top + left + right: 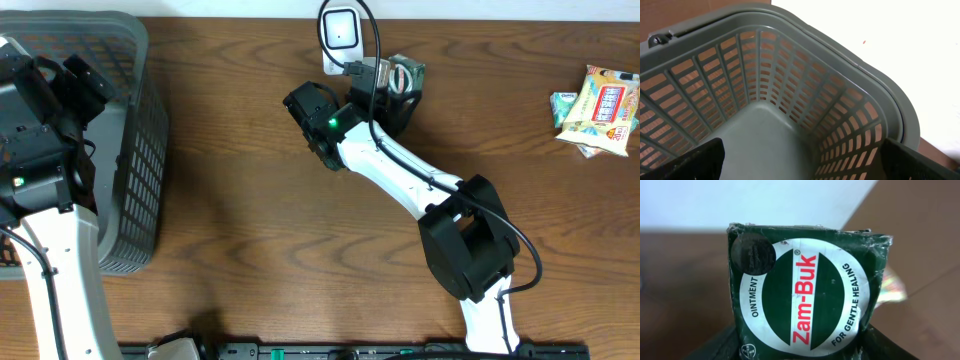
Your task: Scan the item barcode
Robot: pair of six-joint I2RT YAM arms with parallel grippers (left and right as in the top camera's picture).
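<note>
My right gripper [802, 347] is shut on a dark green Zam-Buk ointment box [805, 290]. Its round white label faces the wrist camera, and no barcode shows on this face. In the overhead view the box [405, 72] is held at the far middle of the table, just right of a white scanner [340, 32]. The right gripper [388, 92] reaches in from the near right. Over the grey basket [140, 150] at the left, my left gripper [70, 80] stands open. Its dark fingers [695, 160] frame the basket's bare floor [760, 135] with nothing between them.
Colourful snack packets [598, 108] lie at the table's far right edge. The slatted basket wall [805, 85] rises close around the left gripper. The right arm's white links [400, 165] cross the middle of the brown wooden table [250, 230].
</note>
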